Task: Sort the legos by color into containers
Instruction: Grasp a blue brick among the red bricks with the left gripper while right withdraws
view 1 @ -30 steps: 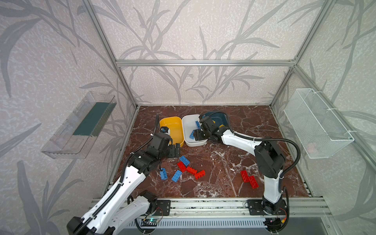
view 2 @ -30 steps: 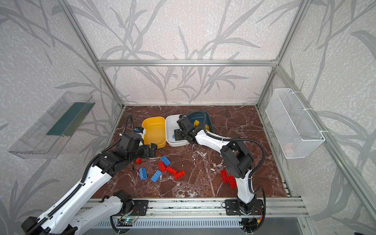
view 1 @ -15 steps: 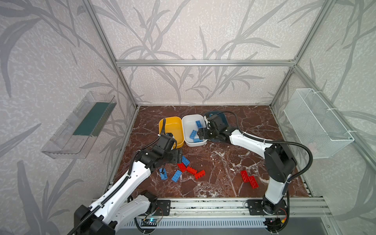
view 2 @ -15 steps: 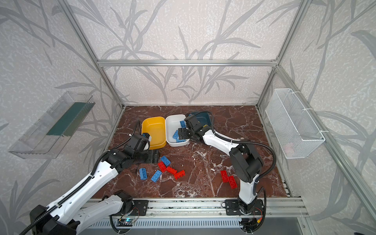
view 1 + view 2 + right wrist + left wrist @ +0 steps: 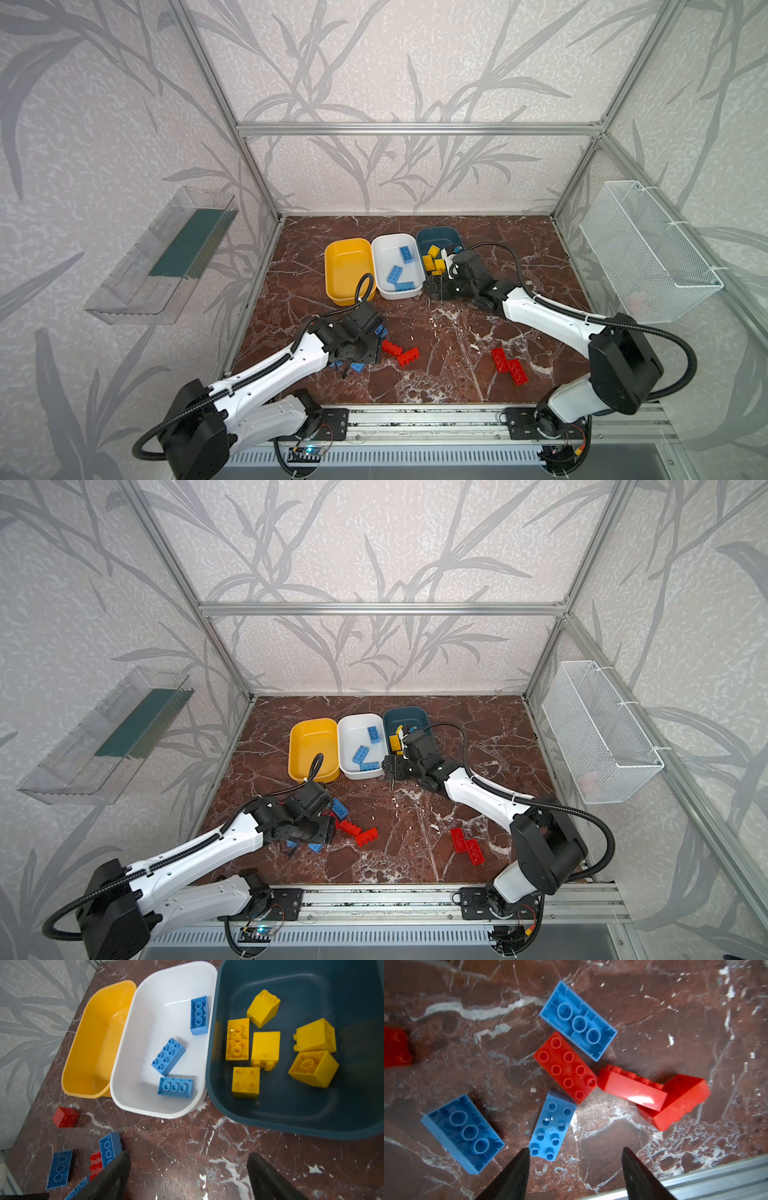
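Dial: 12 at the back wall, centred on the marble tabletop (image 5: 457,324).
Red pair (image 5: 509,365): at 4, lying flat and touching, well apart from both grippers.
Left gripper (image 5: 574,1150): at 8, over the loose cluster; spread apart, gripping nothing.
Studded blue brick (image 5: 552,1126): studs up, one end just beside a left fingertip (image 5: 517,1167), inside the gap.
First hollow blue brick (image 5: 463,1133): hollow side up, near the studded blue brick but apart from it.
Red studded brick (image 5: 564,1068): close against the studded blue brick and the second hollow blue brick (image 5: 578,1020).
Tipped red bricks (image 5: 631,1086): two on their sides, touching each other.
Small red brick (image 5: 65,1117): alone, near the yellow tub.
Right gripper (image 5: 188,1153): just off centre toward 1, at the 6 side of the white and teal tubs; spread wide, empty.
Yellow tub (image 5: 93,1043): at 10, against the white tub.
White tub (image 5: 145,1022): at 11, holding three blue bricks (image 5: 168,1056).
Teal tub (image 5: 311,1105): at 12, holding six yellow bricks (image 5: 265,1048).
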`<state>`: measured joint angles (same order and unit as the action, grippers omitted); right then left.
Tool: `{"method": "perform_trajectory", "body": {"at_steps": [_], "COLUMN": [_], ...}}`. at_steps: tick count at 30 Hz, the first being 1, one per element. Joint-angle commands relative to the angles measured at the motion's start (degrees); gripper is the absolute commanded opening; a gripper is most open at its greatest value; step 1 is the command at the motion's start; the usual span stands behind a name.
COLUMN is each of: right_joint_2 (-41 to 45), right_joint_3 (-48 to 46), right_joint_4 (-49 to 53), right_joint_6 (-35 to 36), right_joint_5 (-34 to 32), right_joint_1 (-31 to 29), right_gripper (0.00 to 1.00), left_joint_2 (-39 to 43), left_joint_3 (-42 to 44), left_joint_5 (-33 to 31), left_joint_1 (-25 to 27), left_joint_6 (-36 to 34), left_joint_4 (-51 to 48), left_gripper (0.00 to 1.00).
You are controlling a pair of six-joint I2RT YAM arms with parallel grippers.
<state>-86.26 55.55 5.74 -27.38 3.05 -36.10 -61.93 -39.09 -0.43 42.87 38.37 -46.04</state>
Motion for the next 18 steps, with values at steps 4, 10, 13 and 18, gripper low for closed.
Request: {"method": "perform_trajectory", "body": {"at_steps": [4,10,13,18], "right_joint_2": [4.4,5.5,6.2,6.6], "right_joint_3": [-3.9,-6.3,-6.8,-6.9], "right_joint_4": [-1.7,-1.8,-1.6,-1.5], "right_joint_6": [-0.5,-0.7,-0.6,-0.6], "right_joint_5": [0.1,0.8,1.1,1.3], "right_joint_1": [1.4,2.0,2.0,2.1], "right_gripper": [0.89,0.89,0.89,0.89], "left_joint_2": [-2.0,-6.1,-7.6,-8.3], "left_joint_3": [1.8,3.5,4.5,6.2], "left_joint_5": [-2.8,-3.4,-3.8,-3.9], "left_joint_1": [0.2,0.2,0.2,0.2], "left_joint_6": [2.4,2.5,2.8,2.8], "left_joint_4": [2.7,5.2,6.3,8.1], "left_gripper": [0.7,0.67,0.63,0.6]}}
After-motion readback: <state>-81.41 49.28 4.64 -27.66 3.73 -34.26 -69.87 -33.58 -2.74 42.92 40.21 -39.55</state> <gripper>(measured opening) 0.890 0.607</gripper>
